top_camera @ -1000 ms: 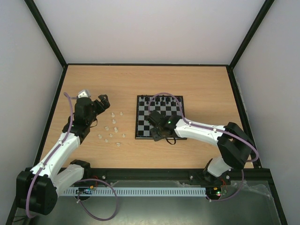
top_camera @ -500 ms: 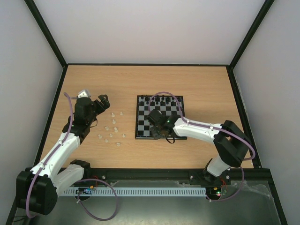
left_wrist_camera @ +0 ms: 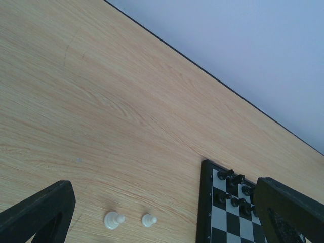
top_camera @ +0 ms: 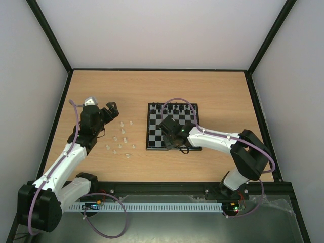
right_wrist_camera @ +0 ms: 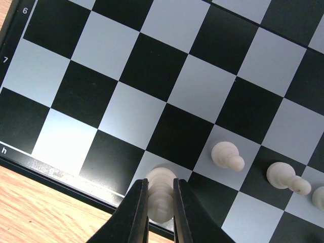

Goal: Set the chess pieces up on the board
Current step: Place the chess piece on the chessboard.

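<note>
Fingers [left_wrist_camera: 38, 212] of the left gripper [left_wrist_camera: 162, 188] are standing wide apart, black and blunt, gripping nothing, hovering well left of the board [top_camera: 148, 126] over the pale wood-grain table [top_camera: 101, 86]. Between that gripper and the board, the loose chess pieces [top_camera: 122, 136] are sitting scattered on the wood, tiny and milky-white; the left wrist view is showing two of them, round-headed, just left of the board's far corner. The board is lying flat, a small square of glossy black and pale-grey checks inside a thin black rim, with white characters printed along that rim. Black chessmen [top_camera: 175, 108] are lining its far rows. The right gripper [right_wrist_camera: 160, 186] is reaching down over the board's near edge, its slim dark fingers pinching a white piece [right_wrist_camera: 161, 200] from both sides. That piece is sitting over a pale square in the row against the rim; whether it is touching the square I cannot tell. In the next row in from the rim, three white chessmen [right_wrist_camera: 228, 155], smooth and bulb-headed, are occupying adjoining squares clear of the gripper, the last one showing only partly
</note>
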Motion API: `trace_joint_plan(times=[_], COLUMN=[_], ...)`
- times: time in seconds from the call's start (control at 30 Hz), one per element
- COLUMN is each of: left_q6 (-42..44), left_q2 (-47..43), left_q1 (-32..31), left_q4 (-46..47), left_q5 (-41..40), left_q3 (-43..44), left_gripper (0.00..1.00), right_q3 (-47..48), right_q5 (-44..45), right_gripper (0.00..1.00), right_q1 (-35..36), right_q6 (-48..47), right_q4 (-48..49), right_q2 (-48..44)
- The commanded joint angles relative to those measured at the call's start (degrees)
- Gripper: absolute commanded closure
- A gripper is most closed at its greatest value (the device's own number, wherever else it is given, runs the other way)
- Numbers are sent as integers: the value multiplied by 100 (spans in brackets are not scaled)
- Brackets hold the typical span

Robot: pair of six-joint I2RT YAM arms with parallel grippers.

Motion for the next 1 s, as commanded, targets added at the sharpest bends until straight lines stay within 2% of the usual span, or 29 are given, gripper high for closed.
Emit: trace_joint_plan(times=[0.0,0.17,0.4,0.57,0.67,0.77,0.8,0.83,0.87,0.97], left_q6=[29,28,31,39,31,52,57,67,70,72], left_q2=[5,9,20,20,22,32,26,26,30,33], left_q1=[19,21,19,19,23,23,19,19,25,19], left_q4=[6,10,16,15,19,13,22,19,23,15], left_q5=[46,42,34,33,25,67,76,85,87,108], left_q3=[-62,-62,-62,-60,-57,-54,-47,-47,-48,-46], left_gripper=[1,1,1,0,1,1,0,0,1,1], right_q3=[-130,-125,-69,140,270,362,396,423,449,559], right_q5=[-62,-99,-104,-45,27,150,184,217,239,372], right_gripper=[89,82,76,65,61,44,32,5,1,1], right_q1=[-30,-28,-26,-24,-27,-23,-31,-32,-31,-28], right_q6=[-42,-43,-10,-6,-37,-67,-84,-105,-120,-131], right_q4=[-133,-178,-319,-524,-609,-607,-602,-588,-577,-569], right_q2=[61,23,-221,-573,-806,-1031,-1096,-1152,-1215,-1332])
